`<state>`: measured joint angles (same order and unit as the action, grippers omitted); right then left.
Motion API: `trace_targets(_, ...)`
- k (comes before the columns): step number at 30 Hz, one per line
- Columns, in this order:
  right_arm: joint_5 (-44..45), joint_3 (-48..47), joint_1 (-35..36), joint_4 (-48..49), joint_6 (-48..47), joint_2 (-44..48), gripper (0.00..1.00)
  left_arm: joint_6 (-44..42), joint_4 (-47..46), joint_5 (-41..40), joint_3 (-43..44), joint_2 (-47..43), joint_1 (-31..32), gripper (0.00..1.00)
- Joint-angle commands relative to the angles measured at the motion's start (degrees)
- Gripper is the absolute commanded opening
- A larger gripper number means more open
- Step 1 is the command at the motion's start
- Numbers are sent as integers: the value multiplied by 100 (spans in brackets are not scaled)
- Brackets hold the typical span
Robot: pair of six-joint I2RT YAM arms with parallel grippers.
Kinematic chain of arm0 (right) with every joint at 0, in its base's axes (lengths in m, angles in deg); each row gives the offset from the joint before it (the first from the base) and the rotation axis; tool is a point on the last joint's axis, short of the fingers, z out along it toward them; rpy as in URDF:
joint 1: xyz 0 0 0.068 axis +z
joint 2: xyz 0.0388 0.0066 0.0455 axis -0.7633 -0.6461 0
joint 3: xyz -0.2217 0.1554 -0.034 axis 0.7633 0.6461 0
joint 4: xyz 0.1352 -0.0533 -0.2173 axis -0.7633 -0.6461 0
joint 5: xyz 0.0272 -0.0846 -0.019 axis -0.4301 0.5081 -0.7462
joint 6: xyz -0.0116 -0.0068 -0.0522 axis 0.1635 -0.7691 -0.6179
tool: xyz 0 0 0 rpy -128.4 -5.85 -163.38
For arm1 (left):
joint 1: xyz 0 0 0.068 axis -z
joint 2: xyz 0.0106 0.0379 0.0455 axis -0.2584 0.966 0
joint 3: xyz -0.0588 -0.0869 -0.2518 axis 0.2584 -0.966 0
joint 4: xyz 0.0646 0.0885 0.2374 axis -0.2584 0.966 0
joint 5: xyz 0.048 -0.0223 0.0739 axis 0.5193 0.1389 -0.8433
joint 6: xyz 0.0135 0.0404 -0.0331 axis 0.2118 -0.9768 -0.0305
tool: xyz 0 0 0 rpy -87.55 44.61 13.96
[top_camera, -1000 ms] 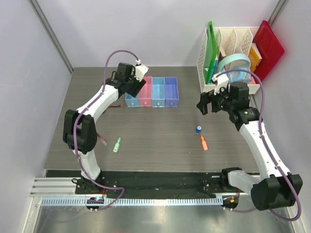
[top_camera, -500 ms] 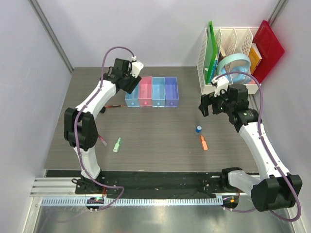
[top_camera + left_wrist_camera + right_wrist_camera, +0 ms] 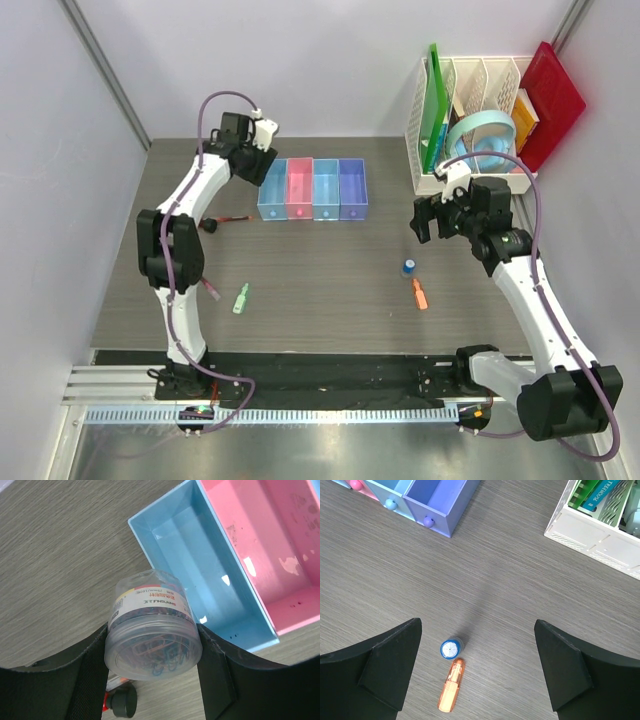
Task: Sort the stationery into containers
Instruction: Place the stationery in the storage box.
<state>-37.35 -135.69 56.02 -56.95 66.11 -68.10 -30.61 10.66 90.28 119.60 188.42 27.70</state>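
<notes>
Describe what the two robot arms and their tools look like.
Both the left arm and the right arm have white shells with black joints, and a purple cable loops along each. The left tool and the right tool have wide, flat black fingers.

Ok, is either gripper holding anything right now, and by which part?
The left gripper holds the clear round tub of paper clips by its curved side wall, one finger on each side. The right gripper is open and empty.
</notes>
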Motion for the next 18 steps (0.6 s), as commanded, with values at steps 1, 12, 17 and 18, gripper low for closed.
trace_targets(1,22,38,-20,187,-74,147,100,84,43,341,549,318,-16,0)
trace_targets(12,13,82,-29,205,-118,85,100,-180,729,702,1868,1198,159,0)
trace_targets(17,-5,99,-29,196,-127,121,100,-285,922,614,2141,1444,238,0)
trace_targets(18,-5,108,-37,205,-118,121,100,-276,914,596,2159,1462,256,0)
